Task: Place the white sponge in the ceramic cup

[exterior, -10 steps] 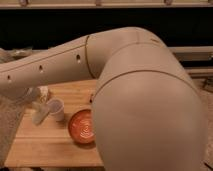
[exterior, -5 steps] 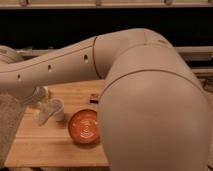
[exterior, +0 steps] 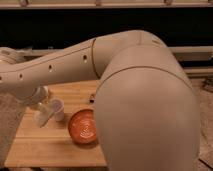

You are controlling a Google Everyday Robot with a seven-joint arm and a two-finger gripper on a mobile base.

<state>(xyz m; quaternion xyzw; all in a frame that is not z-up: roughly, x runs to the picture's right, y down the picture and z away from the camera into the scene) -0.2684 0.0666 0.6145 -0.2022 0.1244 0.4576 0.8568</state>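
Observation:
The bowl is a round, glossy orange-red vessel with spiral rings inside, standing on the wooden table [exterior: 55,150] just left of my arm's big elbow. A small off-white cup, the ceramic cup [exterior: 58,109], stands on the table just left of and behind the bowl. My gripper [exterior: 42,114] hangs low at the left, right beside the cup on its left side. I cannot see whether it touches the cup.
My large beige arm [exterior: 145,105] fills the right and middle and hides the table's right part. A small dark-red object [exterior: 92,97] lies behind the bowl. The table's left edge [exterior: 19,131] borders grey floor. A dark shelf runs behind.
My gripper has sunk slightly beside the cup. The cup and the bowl have not moved.

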